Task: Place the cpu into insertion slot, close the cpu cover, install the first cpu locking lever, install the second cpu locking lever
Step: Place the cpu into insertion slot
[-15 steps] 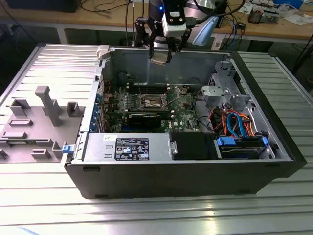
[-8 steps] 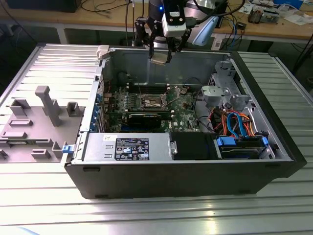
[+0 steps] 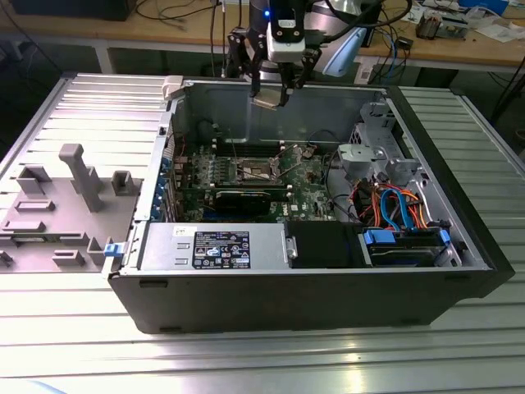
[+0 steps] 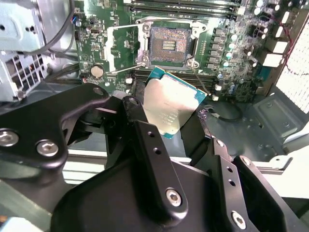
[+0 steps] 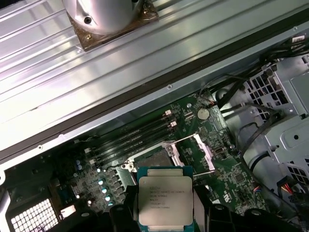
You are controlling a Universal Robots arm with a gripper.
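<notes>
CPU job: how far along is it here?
Done: pickup; the gripper is shut on the small square silver-topped cpu above the open black computer case. The dark, silver-rimmed insertion slot sits empty, its shiny metal cpu cover swung open. Left: seating, closing, locking.

cpu (image 5: 165, 200): 1 | insertion slot (image 4: 169, 44): 1 | cpu cover (image 4: 109, 43): 1 | motherboard (image 4: 94, 36): 1 | computer case (image 3: 287, 295): 1 | end effector (image 3: 271, 97): 1

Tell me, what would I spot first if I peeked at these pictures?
A shiny square cpu is pinched in the black end effector, hanging over the open computer case. Underneath, on the green motherboard, the insertion slot lies bare, with its cpu cover flipped open beside it.
</notes>
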